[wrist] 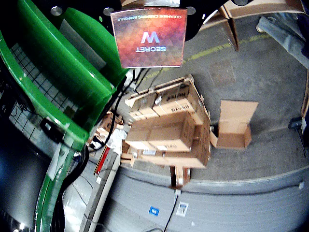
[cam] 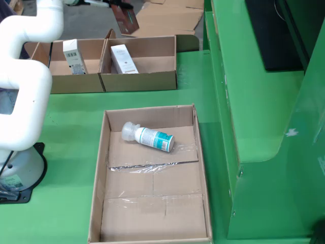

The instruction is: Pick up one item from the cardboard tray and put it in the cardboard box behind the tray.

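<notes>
In the gripper-mounted view a flat red-orange carton (wrist: 148, 37) printed "SECRET W" hangs close under the camera, and my gripper (wrist: 147, 7) is shut on its top edge; the fingers themselves are hidden. In the fixed view the same dark red carton (cam: 125, 19) is in the air at the top, beyond the two cardboard boxes. The right box (cam: 152, 80) holds one white carton (cam: 123, 59). The left box (cam: 76, 82) holds another white carton (cam: 72, 56). The cardboard tray (cam: 200, 152) in front holds a white bottle with a teal label (cam: 149, 137) lying on its side.
The white arm (cam: 23, 76) rises from its base (cam: 18, 173) at the left of the green table. A green raised structure (cam: 254, 101) walls the right side. Far below in the gripper view are stacked cartons (wrist: 169, 125) on a grey floor.
</notes>
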`<state>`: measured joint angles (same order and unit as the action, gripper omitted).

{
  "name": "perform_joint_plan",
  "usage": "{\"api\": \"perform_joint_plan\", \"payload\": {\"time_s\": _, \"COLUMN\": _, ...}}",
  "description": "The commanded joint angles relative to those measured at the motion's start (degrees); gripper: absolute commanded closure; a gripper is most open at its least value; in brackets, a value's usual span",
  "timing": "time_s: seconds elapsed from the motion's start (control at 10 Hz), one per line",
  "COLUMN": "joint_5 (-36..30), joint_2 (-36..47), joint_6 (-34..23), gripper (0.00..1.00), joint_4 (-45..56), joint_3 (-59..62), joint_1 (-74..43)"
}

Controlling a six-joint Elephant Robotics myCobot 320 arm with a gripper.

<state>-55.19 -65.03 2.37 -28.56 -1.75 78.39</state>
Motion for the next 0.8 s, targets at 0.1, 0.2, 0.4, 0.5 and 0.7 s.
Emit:
{"api": "perform_joint_plan", "payload": {"time_s": 0.1, "joint_5": 0.60, "joint_2": -1.03, "joint_6": -0.14, "gripper": 1.00, "joint_4": -0.77, "joint_3": 1.75, "joint_1": -1.81}}
{"api": "perform_joint_plan", "payload": {"time_s": 0.2, "joint_5": 0.59, "joint_2": -1.85, "joint_6": -0.15, "gripper": 1.00, "joint_4": -0.77, "joint_3": 1.75, "joint_1": -2.46}}
{"api": "perform_joint_plan", "payload": {"time_s": 0.4, "joint_5": 0.58, "joint_2": -2.66, "joint_6": -0.23, "gripper": 1.00, "joint_4": -0.77, "joint_3": 1.75, "joint_1": -3.00}}
{"api": "perform_joint_plan", "payload": {"time_s": 0.5, "joint_5": 0.59, "joint_2": -3.24, "joint_6": -0.23, "gripper": 1.00, "joint_4": -0.77, "joint_3": 1.75, "joint_1": -3.32}}
{"api": "perform_joint_plan", "payload": {"time_s": 0.7, "joint_5": 0.59, "joint_2": -4.71, "joint_6": -0.14, "gripper": 1.00, "joint_4": -0.77, "joint_3": 1.75, "joint_1": -4.42}}
